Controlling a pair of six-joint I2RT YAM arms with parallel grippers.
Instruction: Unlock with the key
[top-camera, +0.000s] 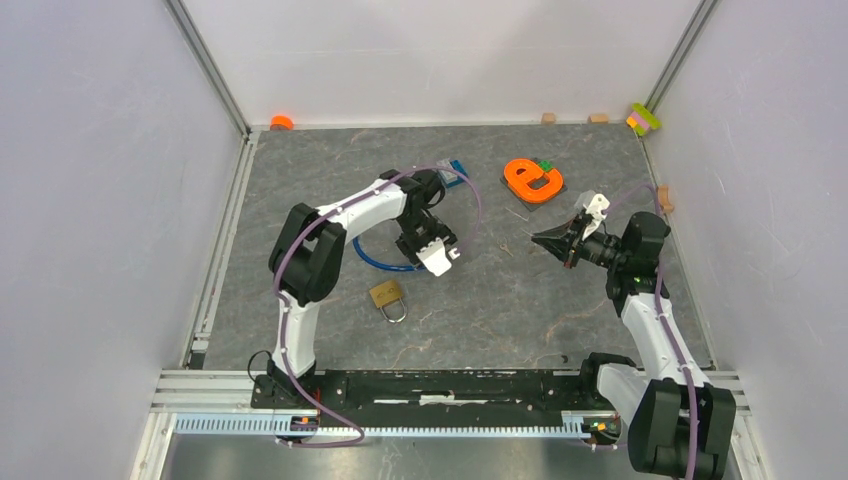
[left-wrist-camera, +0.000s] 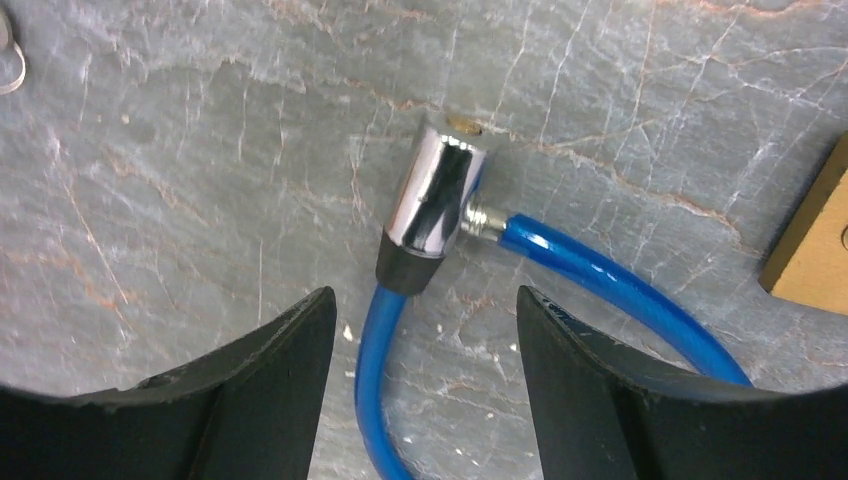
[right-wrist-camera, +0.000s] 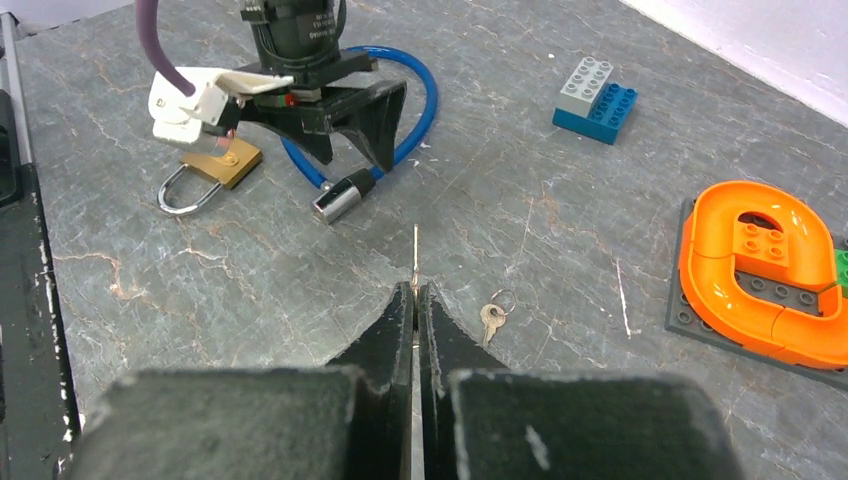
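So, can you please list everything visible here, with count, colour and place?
cable lock: 1, blue with chrome cylinder, below the left gripper
padlock: 1, brass, beside the cable lock
held key: 1, metal, in the right gripper
loose key: 1, pale metal with ring, on the table ahead of the right gripper
bricks: 2 stacked, grey on blue, mid-back
track: 1, orange, on a grey plate, back right
tan blocks: 3, two at the back wall, one at the right edge
orange piece: 1, back left corner
mixed block: 1, pink, yellow, green, back right corner
table: 1, grey stone pattern
left gripper: 1, black, open
right gripper: 1, black, shut on the held key
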